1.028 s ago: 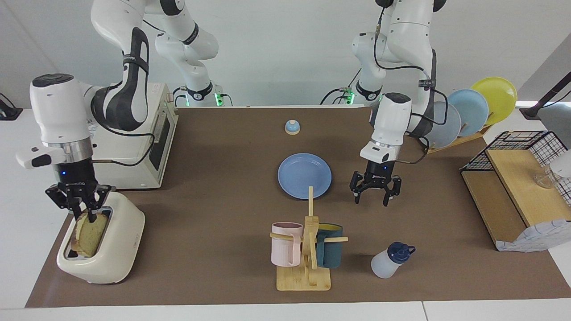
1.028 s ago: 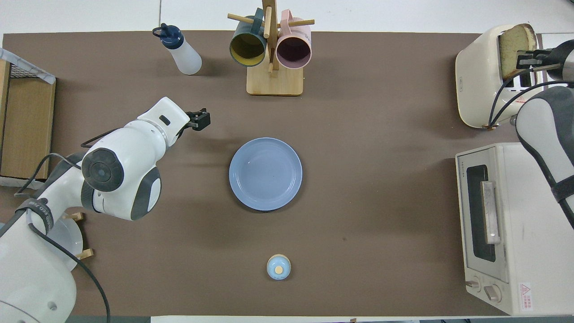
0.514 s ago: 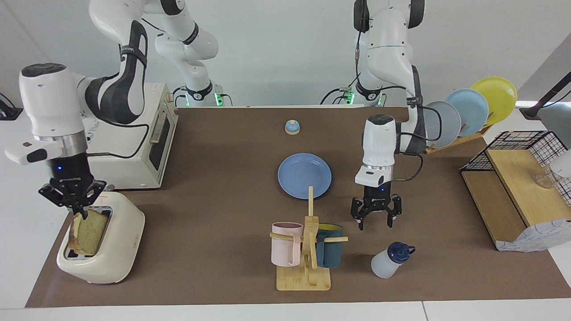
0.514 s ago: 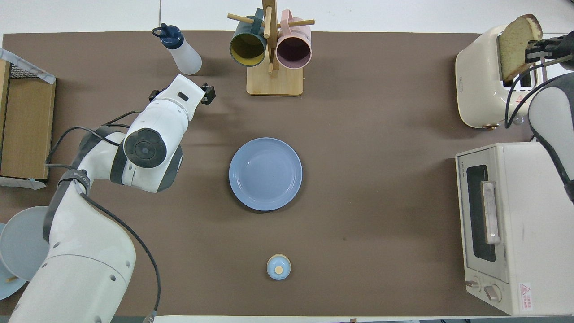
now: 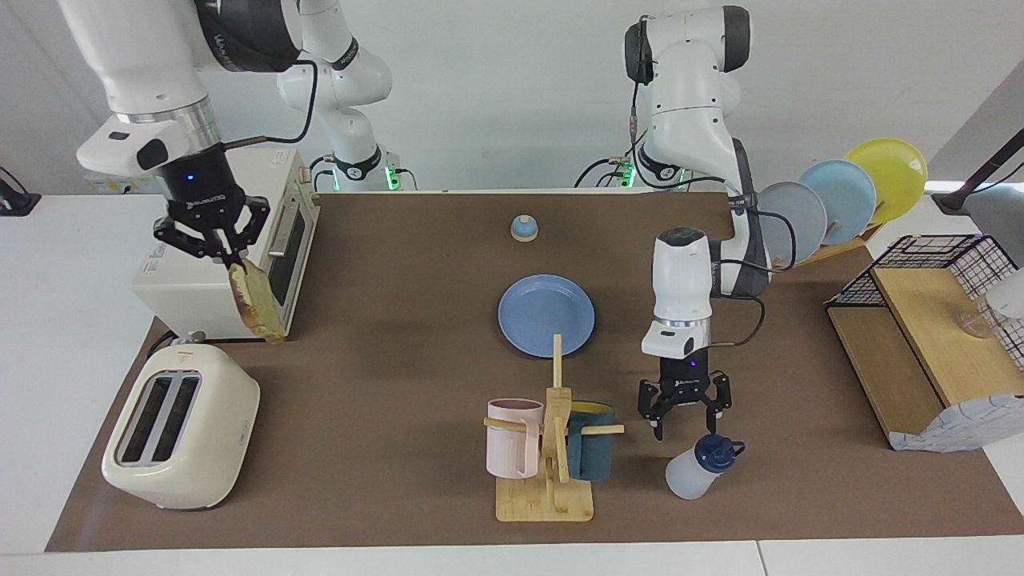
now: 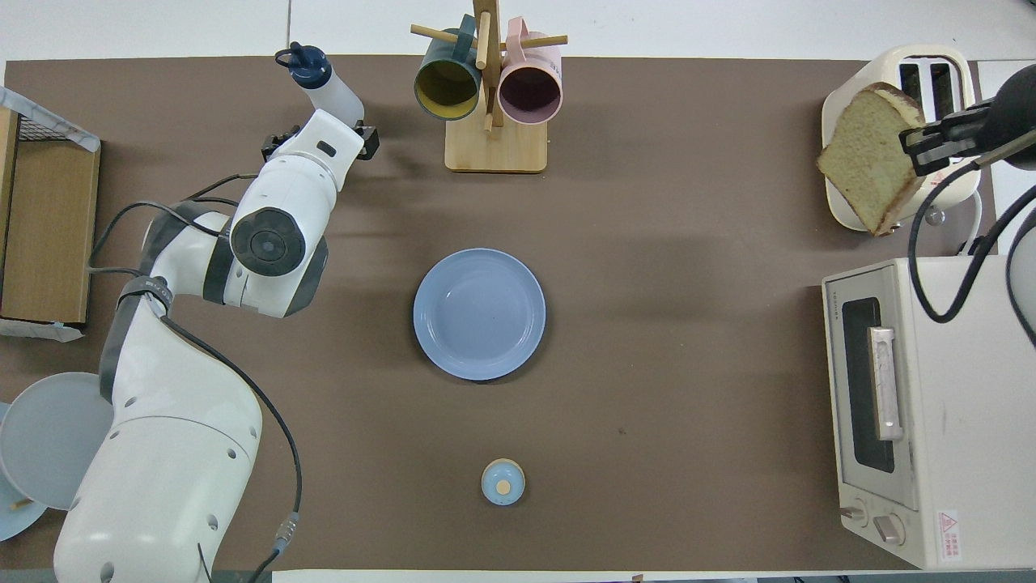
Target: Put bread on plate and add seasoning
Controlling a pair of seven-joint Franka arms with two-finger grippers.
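1. Pale tan toast with a dark crust, the bread, has left the cream two-slot toaster where it sat a second ago; it now hangs in the air, clenched at its top edge by the right gripper, over the table's right-arm end between the toaster and the white toaster oven.
2. The left gripper has come down from beside the plate and now hangs low beside the seasoning, on the robots' side of it, a translucent white plastic bottle with a navy flip cap; its jaws are spread and do not touch it.
3. The right arm is raised high, its wrist pointing down, the slice tilted below the fingertips. The left arm reaches out from its base with the forearm upright and the gripper pointing down at a slant.
4. The round medium-blue plate lies bare at mid-table, nearer to the robots than the wooden mug rack with its pink and teal mugs. The bottle stands beside that rack, toward the left arm's end.
5. A brown mat covers the white table; a small blue-domed bell sits near the robots, and the wall is plain white.
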